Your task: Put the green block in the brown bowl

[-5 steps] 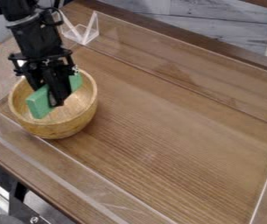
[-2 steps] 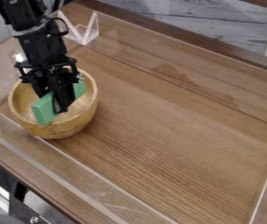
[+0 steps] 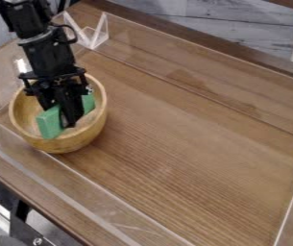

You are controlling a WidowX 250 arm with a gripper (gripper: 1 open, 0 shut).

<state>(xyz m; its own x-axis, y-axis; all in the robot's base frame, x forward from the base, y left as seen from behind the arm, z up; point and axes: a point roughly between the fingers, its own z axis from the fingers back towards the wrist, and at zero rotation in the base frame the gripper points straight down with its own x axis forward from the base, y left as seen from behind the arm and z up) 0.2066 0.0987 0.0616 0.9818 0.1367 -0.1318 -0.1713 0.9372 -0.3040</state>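
Observation:
The brown bowl (image 3: 61,137) sits at the left of the wooden table, round and light brown. My black gripper (image 3: 61,108) points down into its hollow. The green block (image 3: 54,119) stands tilted inside the bowl, and the fingers are shut on it. The arm covers the block's upper part and the bowl's far rim.
A clear low wall (image 3: 135,207) runs along the table's near edge, with another (image 3: 200,53) at the back. A small clear stand (image 3: 97,34) is behind the bowl. The wooden tabletop (image 3: 200,135) stretches to the right of the bowl.
The gripper with the green block has sunk slightly deeper into the bowl; the grip has not altered.

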